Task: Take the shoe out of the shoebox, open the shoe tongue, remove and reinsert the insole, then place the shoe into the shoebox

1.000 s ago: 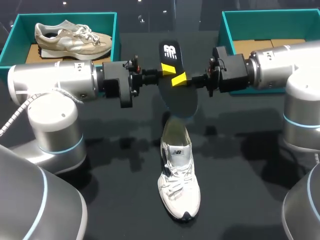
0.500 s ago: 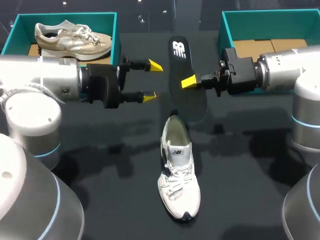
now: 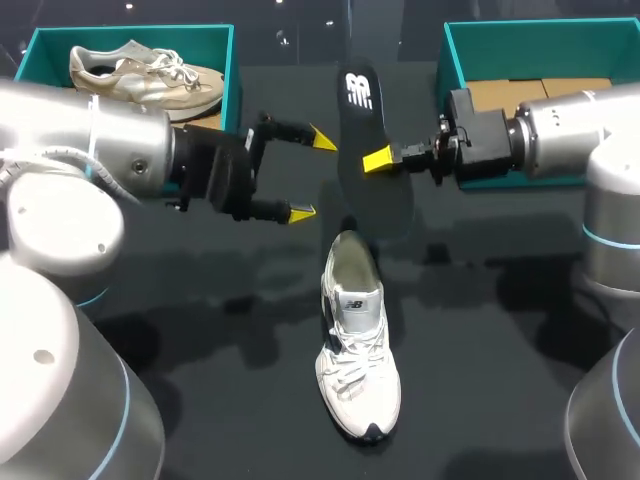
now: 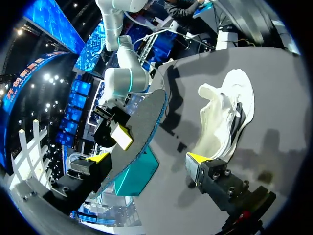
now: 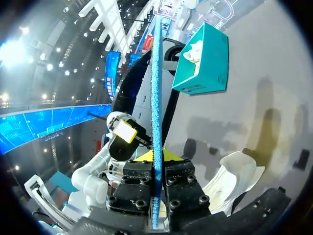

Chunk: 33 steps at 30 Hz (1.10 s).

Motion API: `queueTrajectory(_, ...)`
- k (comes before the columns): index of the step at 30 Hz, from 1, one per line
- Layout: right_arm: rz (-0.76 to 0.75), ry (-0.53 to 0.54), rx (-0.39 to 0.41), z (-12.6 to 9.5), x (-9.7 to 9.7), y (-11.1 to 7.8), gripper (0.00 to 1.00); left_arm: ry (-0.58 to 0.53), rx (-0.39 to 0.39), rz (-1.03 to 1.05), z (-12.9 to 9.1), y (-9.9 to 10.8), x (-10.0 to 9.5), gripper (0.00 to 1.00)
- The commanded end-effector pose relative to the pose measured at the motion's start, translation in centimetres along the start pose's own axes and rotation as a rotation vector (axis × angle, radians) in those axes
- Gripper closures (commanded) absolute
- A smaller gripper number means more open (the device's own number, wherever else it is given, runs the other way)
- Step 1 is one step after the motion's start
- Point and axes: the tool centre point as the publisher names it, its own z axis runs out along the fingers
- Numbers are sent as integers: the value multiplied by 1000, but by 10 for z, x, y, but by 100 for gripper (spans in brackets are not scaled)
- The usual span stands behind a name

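A white sneaker (image 3: pixel 358 340) stands on the black table, heel toward the insole, toe toward the front edge. Above its heel hangs the black insole (image 3: pixel 372 150), held upright with my right gripper (image 3: pixel 378 160) shut on its edge. My left gripper (image 3: pixel 312 176) stands open just left of the insole, touching nothing. In the left wrist view the insole (image 4: pixel 139 137) hangs ahead of my open left gripper (image 4: pixel 146 159), with the sneaker (image 4: pixel 225 117) beyond. The right wrist view shows the insole (image 5: pixel 156 98) edge-on, clamped in my right gripper (image 5: pixel 155 155), with the sneaker (image 5: pixel 234 176) below.
A teal shoebox (image 3: pixel 228 70) at the back left holds a beige sneaker (image 3: pixel 140 75). A second teal shoebox (image 3: pixel 455 50) at the back right shows only cardboard inside. The left box (image 5: pixel 205 63) also appears in the right wrist view.
My left gripper let go of the insole, opened wide and drew back to the left. The right gripper kept the insole and shifted it slightly right and more upright.
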Motion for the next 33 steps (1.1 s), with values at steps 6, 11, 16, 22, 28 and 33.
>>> queueTrajectory(6, -94, -51, -30, 18, -20, 2, 100, 345, -202, -538, -1, 16, 11, 0)
queueTrajectory(11, -94, -51, -30, 18, -20, 2, 100, 345, -202, -538, -1, 16, 11, 0)
queueTrajectory(16, -94, -51, -30, 18, -20, 2, 100, 345, -202, -538, -1, 16, 11, 0)
queueTrajectory(22, -139, 32, -6, 25, -31, -1, 100, 477, -312, -624, 14, 16, 22, 0)
queueTrajectory(28, -190, 117, -4, 28, -48, -4, 100, 531, -404, -665, 16, 22, 42, 0)
queueTrajectory(33, -222, 112, -23, 29, -59, 0, 100, 534, -441, -701, 10, 27, 55, 0)
